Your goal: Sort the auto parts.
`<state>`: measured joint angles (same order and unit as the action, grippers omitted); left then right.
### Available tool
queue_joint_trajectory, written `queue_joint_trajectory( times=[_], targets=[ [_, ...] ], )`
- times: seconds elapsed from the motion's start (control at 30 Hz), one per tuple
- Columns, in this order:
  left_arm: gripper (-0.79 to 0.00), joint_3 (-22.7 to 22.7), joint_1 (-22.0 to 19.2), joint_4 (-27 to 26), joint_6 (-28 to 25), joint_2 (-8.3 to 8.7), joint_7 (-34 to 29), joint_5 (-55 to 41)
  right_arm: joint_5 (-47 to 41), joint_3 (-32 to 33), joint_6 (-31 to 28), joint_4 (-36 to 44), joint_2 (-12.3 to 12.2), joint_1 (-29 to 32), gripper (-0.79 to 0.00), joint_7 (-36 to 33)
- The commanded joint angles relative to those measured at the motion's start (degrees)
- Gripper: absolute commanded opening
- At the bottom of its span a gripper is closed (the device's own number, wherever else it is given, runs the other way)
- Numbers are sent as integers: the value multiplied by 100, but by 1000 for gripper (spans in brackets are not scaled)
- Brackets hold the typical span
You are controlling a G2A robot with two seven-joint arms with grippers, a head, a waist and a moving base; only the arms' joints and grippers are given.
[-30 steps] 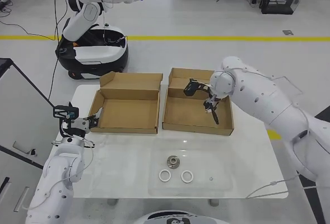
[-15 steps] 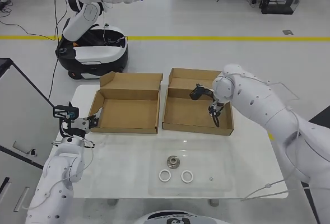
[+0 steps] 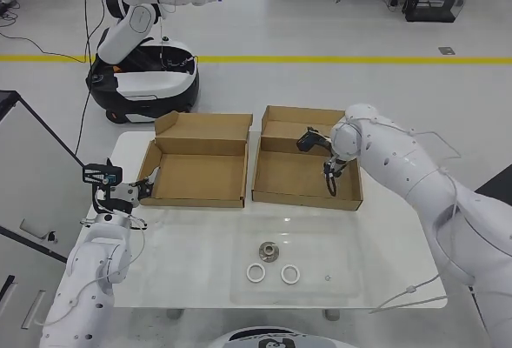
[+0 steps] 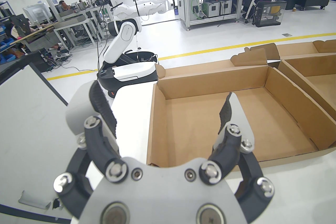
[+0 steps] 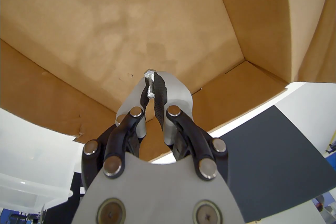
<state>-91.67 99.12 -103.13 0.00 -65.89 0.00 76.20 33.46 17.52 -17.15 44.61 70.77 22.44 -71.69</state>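
Jaws of the right gripper [image 5: 151, 80] pinch one bolt [image 5: 150, 88] above the right box [image 3: 290, 178], toward its right wall. Beside it sits one more box, the left box [image 3: 195, 174], where the left gripper [image 4: 161, 92] hangs wide open, empty. Nearer, one clear tray [image 3: 347, 261] holds one metal hub [image 3: 267, 252] and two white rings [image 3: 256, 273].

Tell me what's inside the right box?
The box looks bare inside. The right gripper hangs over it, holding a bolt. The gripper covers a bit of floor near one wall.
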Motion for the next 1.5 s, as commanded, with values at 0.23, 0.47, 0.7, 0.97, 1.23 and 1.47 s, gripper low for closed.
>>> queue_joint_trajectory(
  times=[0.23,0.47,0.7,0.97,1.23,1.47],
  targets=[
    [0,0,0,0,0,0,0,0,90,83,80,-68,61,95,-785,73],
    [0,0,0,0,0,0,0,0,127,156,82,-98,84,183,-785,36],
    [0,0,0,0,0,0,0,0,160,241,75,-101,90,266,-785,-5],
    [0,0,0,0,0,0,0,0,218,365,55,-31,62,327,-292,-53],
    [0,0,0,0,0,0,0,0,282,606,37,270,-47,289,0,-118],
    [0,0,0,0,0,0,0,0,282,1047,-198,975,-339,286,0,-377]
  ],
)
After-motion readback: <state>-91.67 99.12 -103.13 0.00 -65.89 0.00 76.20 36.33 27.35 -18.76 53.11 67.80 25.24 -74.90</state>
